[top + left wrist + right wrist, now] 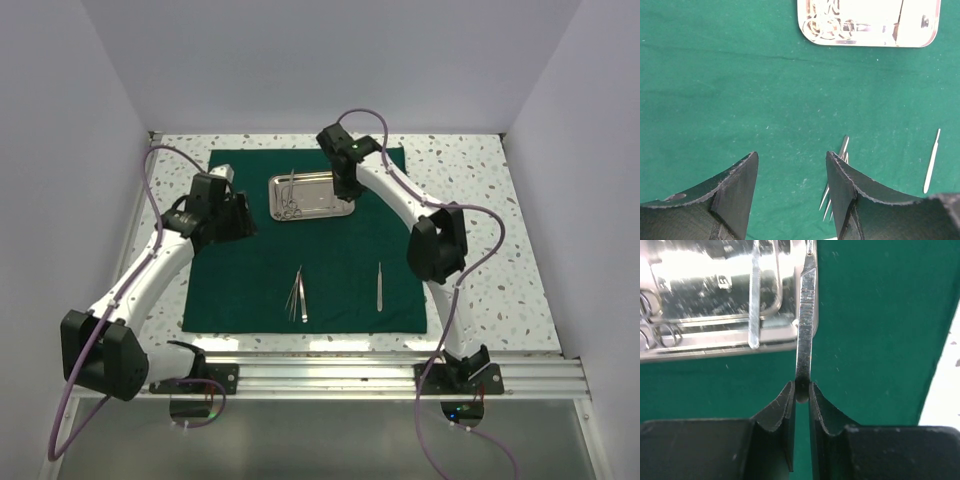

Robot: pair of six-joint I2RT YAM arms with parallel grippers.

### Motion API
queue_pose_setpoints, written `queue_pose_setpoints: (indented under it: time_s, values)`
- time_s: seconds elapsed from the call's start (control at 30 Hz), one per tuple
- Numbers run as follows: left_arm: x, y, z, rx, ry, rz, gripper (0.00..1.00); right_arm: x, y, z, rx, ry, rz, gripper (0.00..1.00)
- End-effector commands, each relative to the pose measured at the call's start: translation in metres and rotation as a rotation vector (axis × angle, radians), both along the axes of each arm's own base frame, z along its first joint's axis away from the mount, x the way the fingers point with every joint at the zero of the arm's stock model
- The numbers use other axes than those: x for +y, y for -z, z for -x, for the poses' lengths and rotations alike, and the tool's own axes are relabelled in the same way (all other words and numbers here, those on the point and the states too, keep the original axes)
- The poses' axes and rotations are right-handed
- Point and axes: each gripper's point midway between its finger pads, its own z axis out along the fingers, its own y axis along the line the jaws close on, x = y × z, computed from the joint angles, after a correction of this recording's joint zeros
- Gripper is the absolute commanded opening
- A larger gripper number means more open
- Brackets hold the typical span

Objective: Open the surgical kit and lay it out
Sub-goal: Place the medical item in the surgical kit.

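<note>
The dark green cloth lies spread flat on the table. The shiny steel tray sits on its far middle and holds ring-handled instruments. A bunch of tweezers and one thin steel instrument lie on the near part of the cloth. My right gripper is shut on the end of a flat steel instrument at the tray's right edge. Another flat instrument lies in the tray. My left gripper is open and empty above the cloth's left part, with the tweezers beside its right finger.
The speckled white table shows around the cloth, and grey walls stand on three sides. A metal rail with the arm bases runs along the near edge. The right arm's elbow hangs over the cloth's right edge.
</note>
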Motion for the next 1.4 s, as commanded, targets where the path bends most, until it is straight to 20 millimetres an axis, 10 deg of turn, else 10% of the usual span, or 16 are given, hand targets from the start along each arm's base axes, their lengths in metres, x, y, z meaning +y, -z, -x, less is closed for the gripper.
queue_pose_setpoints:
  time_s: [0.0,0.23,0.73,1.07,1.2,1.37]
  values:
    - [-0.01,-0.022,-0.019,-0.069,0.016,0.052,0.6,-0.009,-0.049,0.005,-0.088,-0.007,-0.047,0.0]
    - [-0.02,-0.018,-0.035,-0.067,0.042,0.065,0.59,-0.033,-0.072,0.049,-0.087,-0.003,-0.069,0.0]
    - [-0.061,-0.038,-0.13,-0.103,0.128,0.024,0.59,-0.066,0.049,0.219,0.203,-0.07,-0.26,0.0]
    - [-0.063,-0.056,-0.158,-0.127,0.126,-0.01,0.59,-0.067,0.072,0.237,0.256,-0.078,-0.255,0.01]
    - [-0.059,-0.054,-0.15,-0.121,0.116,-0.019,0.59,-0.084,0.068,0.238,0.266,-0.056,-0.165,0.5]
    - [-0.05,-0.052,-0.142,-0.122,0.104,-0.043,0.59,-0.079,0.015,0.21,0.176,-0.091,-0.134,0.68]
